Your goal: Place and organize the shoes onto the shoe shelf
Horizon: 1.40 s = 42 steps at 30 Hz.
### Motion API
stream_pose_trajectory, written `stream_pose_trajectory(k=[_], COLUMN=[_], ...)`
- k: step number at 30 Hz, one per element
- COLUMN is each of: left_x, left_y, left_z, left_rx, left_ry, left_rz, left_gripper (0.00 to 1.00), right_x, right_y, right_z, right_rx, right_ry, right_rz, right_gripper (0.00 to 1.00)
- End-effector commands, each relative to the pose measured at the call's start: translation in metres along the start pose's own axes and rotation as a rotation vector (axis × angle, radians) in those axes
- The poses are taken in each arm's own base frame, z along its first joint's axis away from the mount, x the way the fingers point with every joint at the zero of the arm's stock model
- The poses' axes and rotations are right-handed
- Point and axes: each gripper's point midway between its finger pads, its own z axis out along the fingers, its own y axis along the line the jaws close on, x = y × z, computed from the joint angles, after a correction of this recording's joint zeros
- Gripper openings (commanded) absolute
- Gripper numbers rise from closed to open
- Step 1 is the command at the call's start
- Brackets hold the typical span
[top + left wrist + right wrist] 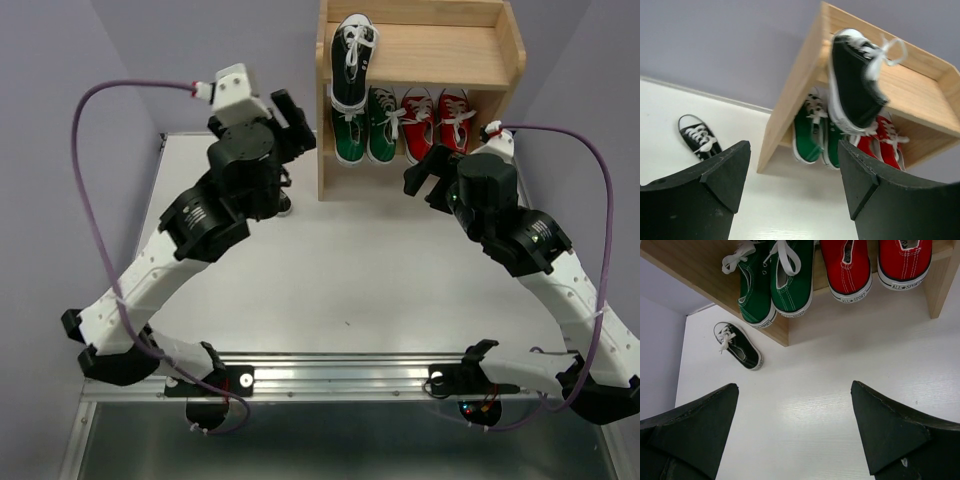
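The wooden shoe shelf (450,55) stands at the back of the table. One black shoe (352,60) lies on the left of its top tier, its heel sticking out over the front edge. The green pair (366,128) and the red pair (437,120) sit side by side on the lower tier. The other black shoe (699,137) lies on the table left of the shelf; it also shows in the right wrist view (737,346). My left gripper (297,125) is open and empty beside the shelf's left panel (790,105). My right gripper (425,172) is open and empty in front of the red pair (875,265).
Purple cables (90,200) loop off both arms. A grey wall stands behind the shelf. The white table's left edge (155,180) runs close to the left arm. A metal rail (340,378) carries the arm bases at the near edge.
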Motion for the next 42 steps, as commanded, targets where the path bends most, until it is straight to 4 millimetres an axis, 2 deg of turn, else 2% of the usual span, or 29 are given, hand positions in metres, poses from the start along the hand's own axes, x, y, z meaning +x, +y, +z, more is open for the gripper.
stream_pose_trajectory(k=[1,2,3,4,7,9,10,12,15,20,23,24,25,31,37,40,42], left_x=[0.026,0.042,0.058,0.080,0.126,0.145,0.162,0.183,0.194,0.230,0.247,0.260,0.259,0.282,0.324,0.347,0.352], left_y=[0.083,0.101,0.130,0.143,0.192,0.204,0.209,0.213,0.215,0.211,0.217,0.225,0.222,0.240,0.251,0.259,0.263], left_z=[-0.019,-0.021,-0.013,-0.011,0.003,0.013,0.022,0.035,0.050,0.084,0.105,0.113,0.121,0.159,0.175,0.171,0.166], left_rx=[-0.256,-0.293,-0.374,-0.395,-0.522,-0.536,-0.537,-0.558,-0.579,-0.551,-0.560,-0.580,-0.570,-0.589,-0.615,-0.636,-0.651], left_ry=[-0.008,0.035,0.048,0.121,0.229,0.283,0.328,0.378,0.401,0.461,0.481,0.509,0.513,0.539,0.608,0.655,0.667], left_rz=[-0.148,-0.129,-0.180,-0.166,-0.160,-0.151,-0.132,-0.093,-0.059,-0.040,-0.015,0.001,-0.013,0.012,0.045,0.053,0.048], left_gripper=[0.80,0.80,0.79,0.78,0.77,0.77,0.77,0.77,0.78,0.80,0.80,0.80,0.80,0.80,0.77,0.70,0.67], right_x=[0.002,0.004,0.005,0.006,0.007,0.009,0.007,0.008,0.007,0.006,0.006,0.006,0.006,0.006,0.008,0.009,0.008], right_y=[0.001,0.002,0.002,0.003,0.006,0.007,0.008,0.008,0.008,0.013,0.013,0.013,0.013,0.011,0.012,0.013,0.013], right_z=[0.001,0.002,0.003,0.003,0.003,0.003,0.002,0.002,0.002,0.002,0.001,0.001,0.000,-0.003,-0.003,-0.003,-0.004], right_rx=[-0.008,-0.010,-0.013,-0.015,-0.029,-0.035,-0.039,-0.037,-0.038,-0.052,-0.055,-0.055,-0.055,-0.052,-0.060,-0.064,-0.065], right_ry=[0.002,0.006,0.012,0.015,0.020,0.027,0.023,0.025,0.024,0.032,0.034,0.034,0.034,0.040,0.048,0.055,0.051], right_rz=[0.006,0.005,0.004,0.007,0.020,0.024,0.027,0.027,0.032,0.035,0.038,0.038,0.038,0.040,0.040,0.037,0.040], right_gripper=[1.00,1.00,1.00,1.00,1.00,1.00,1.00,1.00,1.00,1.00,1.00,1.00,1.00,1.00,1.00,1.00,1.00])
